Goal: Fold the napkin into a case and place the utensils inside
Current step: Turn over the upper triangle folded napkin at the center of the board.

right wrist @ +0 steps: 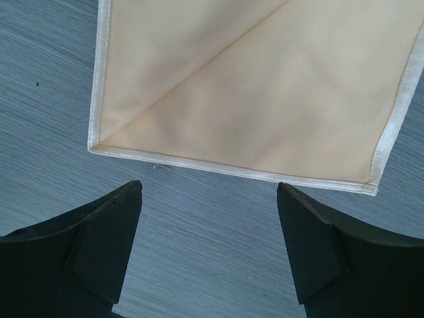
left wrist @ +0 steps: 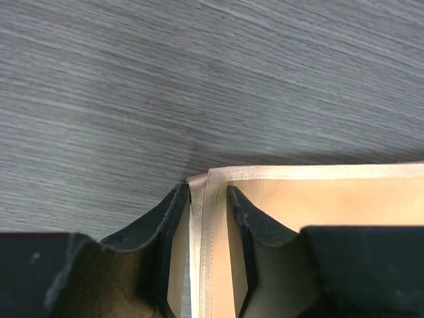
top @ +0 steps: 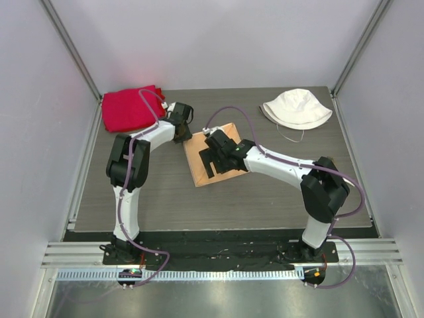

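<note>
Near-to-far view of a table (top: 265, 199), all positions referred to the napkin (top: 196, 164). Nearest, both arm bases stood at the table's near edge, well apart from the napkin.

The right gripper (top: 211, 164) hung over the napkin's middle in the top view. In the right wrist view its fingers (right wrist: 99, 245) were spread wide and held nothing. Bare table lay between them, and the gripper (right wrist: 209, 232) sat just on the near side of the napkin's pale hem. There the napkin (right wrist: 252, 86) lay flat, with a straight diagonal line running from one hemmed corner across the cloth.

The napkin itself rested flat at about the table's centre, turned at an angle to the table edges.

The left gripper (top: 184, 136) met the napkin's far left corner. In the left wrist view its fingers (left wrist: 248, 225) stood narrowly apart astride the hem of the napkin (left wrist: 318, 199), one finger over the cloth and the other just outside its edge. The gripper (left wrist: 207, 218) showed a visible gap.

Farthest, a red cloth (top: 129, 109) lay beyond the napkin to the left and a white hat (top: 296, 106) beyond it to the right, both well apart from it.
</note>
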